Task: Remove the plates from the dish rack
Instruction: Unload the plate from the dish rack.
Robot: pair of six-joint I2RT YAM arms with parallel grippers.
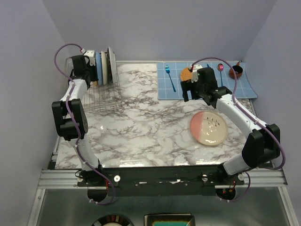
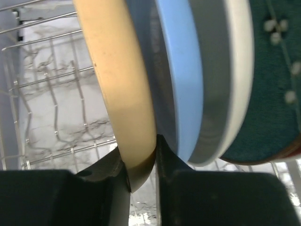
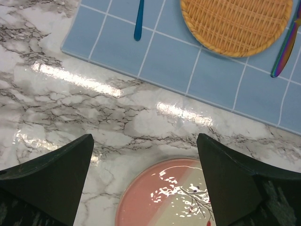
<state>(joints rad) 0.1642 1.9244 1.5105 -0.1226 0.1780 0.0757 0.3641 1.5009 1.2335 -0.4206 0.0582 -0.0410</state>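
left gripper (image 2: 141, 175) is at the far left of the table, jaws pinching the lower rim of the plain cream round ceramic plate (image 2: 117, 84), one finger on each face. the cream plate stands on edge in the silver wire-grid dish rack (image 1: 101, 99), at the left end of a close row. to its right in the rack stand a light blue round plate (image 2: 181, 80), a white round plate (image 2: 230, 70) and a teal round plate with a red rim (image 2: 275, 103), all upright. right gripper (image 3: 146, 183) hangs over the marble-patterned table top (image 1: 141, 132) at right, jaws spread wide with nothing between them. just nearer than it, the half pink, half cream round ceramic plate with a twig motif (image 1: 209, 128) lies flat on the table, outside the rack. at far right a blue grid-patterned mat (image 3: 169, 61) carries an orange woven round disc (image 3: 235, 21), a blue fork (image 3: 139, 21), an iridescent spoon (image 3: 283, 54) and a dark red cup (image 1: 236, 72).
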